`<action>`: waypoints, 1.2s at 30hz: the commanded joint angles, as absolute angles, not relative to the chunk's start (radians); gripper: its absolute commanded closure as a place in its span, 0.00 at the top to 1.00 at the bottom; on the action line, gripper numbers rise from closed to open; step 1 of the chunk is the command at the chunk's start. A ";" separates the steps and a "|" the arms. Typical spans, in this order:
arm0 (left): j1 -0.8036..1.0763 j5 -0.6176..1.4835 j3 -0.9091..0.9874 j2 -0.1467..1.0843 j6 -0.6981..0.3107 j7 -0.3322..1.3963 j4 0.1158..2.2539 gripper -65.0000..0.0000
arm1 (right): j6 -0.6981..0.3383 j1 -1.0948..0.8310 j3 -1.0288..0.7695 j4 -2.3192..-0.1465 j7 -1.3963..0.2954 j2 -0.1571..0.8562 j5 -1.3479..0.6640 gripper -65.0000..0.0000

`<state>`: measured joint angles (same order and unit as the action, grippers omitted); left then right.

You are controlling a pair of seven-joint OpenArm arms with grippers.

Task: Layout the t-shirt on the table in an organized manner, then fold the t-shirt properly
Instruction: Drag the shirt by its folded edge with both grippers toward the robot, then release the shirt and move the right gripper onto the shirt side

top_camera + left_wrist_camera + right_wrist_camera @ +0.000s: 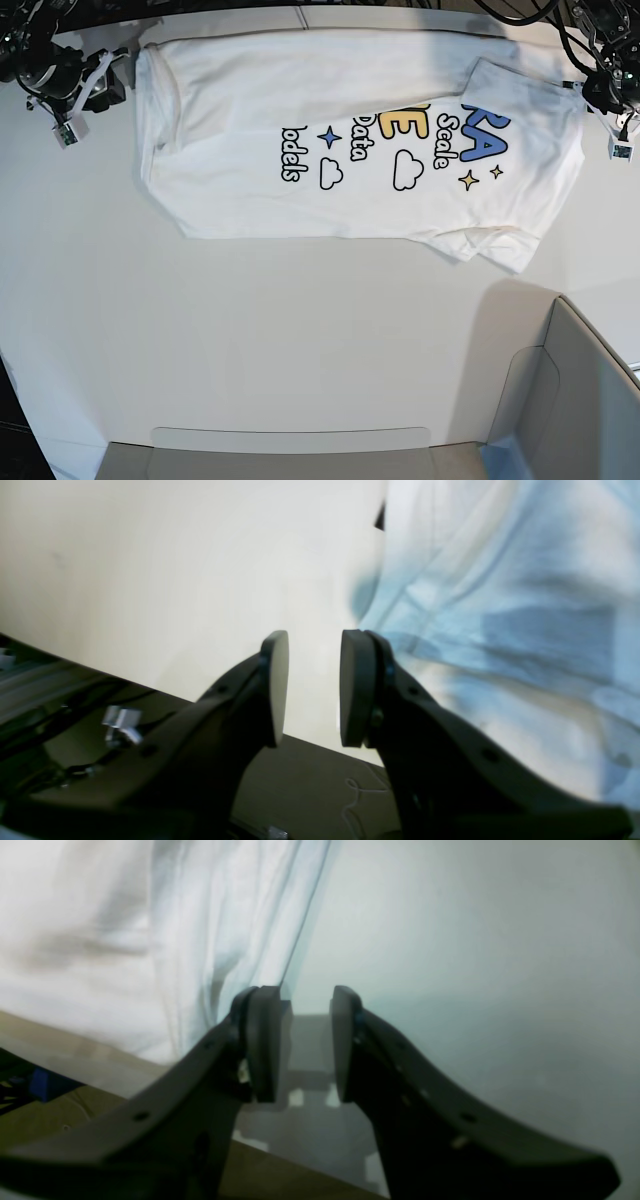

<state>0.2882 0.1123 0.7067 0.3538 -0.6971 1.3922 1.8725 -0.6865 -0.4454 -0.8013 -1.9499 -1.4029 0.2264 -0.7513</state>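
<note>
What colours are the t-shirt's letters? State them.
Blue, yellow and black on the white t-shirt; clearest in the base view.

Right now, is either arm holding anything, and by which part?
Nothing is held. The left gripper and right gripper both show bare gaps between their fingers, each beside an edge of the t-shirt, which lies flat on the table.

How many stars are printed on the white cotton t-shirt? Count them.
3: one blue star mid-print, two yellow stars toward the base view's right. Folds may hide more.
</note>
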 commanded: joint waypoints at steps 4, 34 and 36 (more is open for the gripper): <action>0.286 0.104 0.714 0.358 -0.698 1.396 1.937 0.26 | -0.698 -0.421 -0.805 -1.965 -1.396 0.240 -0.759 0.28; -0.076 0.102 0.317 0.265 -0.698 1.396 1.986 0.26 | -0.698 0.231 -0.383 -1.558 -1.396 0.254 -0.348 0.28; -0.076 0.102 0.317 0.265 -0.698 1.396 1.986 0.26 | -0.698 0.237 -0.360 -1.520 -1.396 0.252 -0.348 0.28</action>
